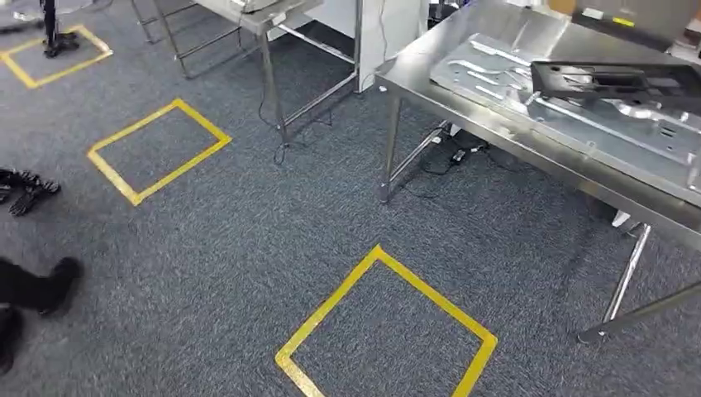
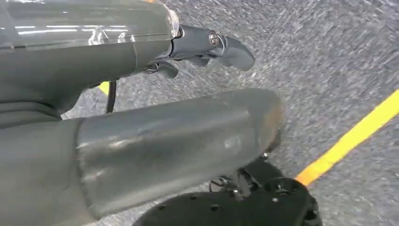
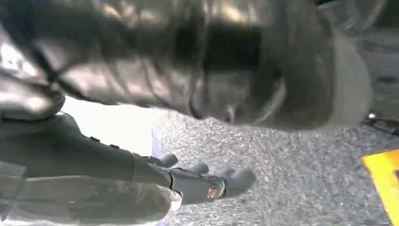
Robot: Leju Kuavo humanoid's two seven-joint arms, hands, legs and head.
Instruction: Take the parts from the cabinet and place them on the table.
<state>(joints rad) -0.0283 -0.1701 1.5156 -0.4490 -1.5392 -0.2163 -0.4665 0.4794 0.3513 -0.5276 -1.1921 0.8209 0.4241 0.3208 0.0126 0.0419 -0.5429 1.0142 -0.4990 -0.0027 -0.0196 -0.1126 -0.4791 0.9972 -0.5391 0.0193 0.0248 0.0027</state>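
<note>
Left hand (image 2: 141, 108) hangs over grey carpet (image 1: 248, 240), fingers (image 2: 211, 44) released, grasping nothing. Yellow tape squares (image 1: 157, 149) mark the carpet. Steel table (image 1: 496, 107) at right carries a black part (image 1: 616, 83) lying on a metal panel (image 1: 579, 116). Right hand (image 3: 188, 113) hangs low, fingers (image 3: 207, 181) released, grasping nothing.

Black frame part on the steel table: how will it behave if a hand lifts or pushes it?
The black frame part looks rigid, likely stiff. It is flat and open, so unlikely to roll. It lies on a bare metal panel, so a push may slide it.
</note>
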